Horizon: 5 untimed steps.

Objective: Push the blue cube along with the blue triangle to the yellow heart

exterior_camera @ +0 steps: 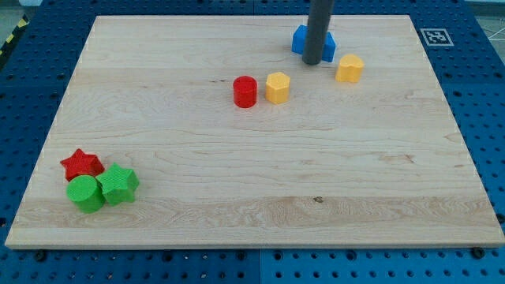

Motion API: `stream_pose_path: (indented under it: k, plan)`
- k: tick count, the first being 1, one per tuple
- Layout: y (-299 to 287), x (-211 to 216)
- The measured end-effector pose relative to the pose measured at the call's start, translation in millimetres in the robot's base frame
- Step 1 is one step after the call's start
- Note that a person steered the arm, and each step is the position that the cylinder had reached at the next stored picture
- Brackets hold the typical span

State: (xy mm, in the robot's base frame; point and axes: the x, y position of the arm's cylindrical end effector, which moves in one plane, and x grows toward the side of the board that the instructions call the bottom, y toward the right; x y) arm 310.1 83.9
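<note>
My tip (312, 61) rests on the board near the view's top, right of centre. Blue block material shows on both sides of the rod: one piece to its left (299, 39) and one to its right (328, 48). The rod hides their middle, so I cannot tell the blue cube from the blue triangle. My tip sits at their near edge, touching or almost touching. A yellow block that looks like the heart (349, 69) lies just right of the tip, slightly lower, with a small gap to the blue pieces.
A yellow hexagon-like block (277, 87) and a red cylinder (245, 91) sit side by side left of the tip. A red star (81, 164), a green cylinder (85, 193) and a green star (118, 184) cluster at the bottom left. The wooden board (252, 173) lies on a blue perforated table.
</note>
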Motion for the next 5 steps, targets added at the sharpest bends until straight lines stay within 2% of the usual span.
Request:
stream_pose_path:
  k: [2, 3, 5]
  plan:
    - [-85, -11]
    - [-79, -49]
    - [-25, -66]
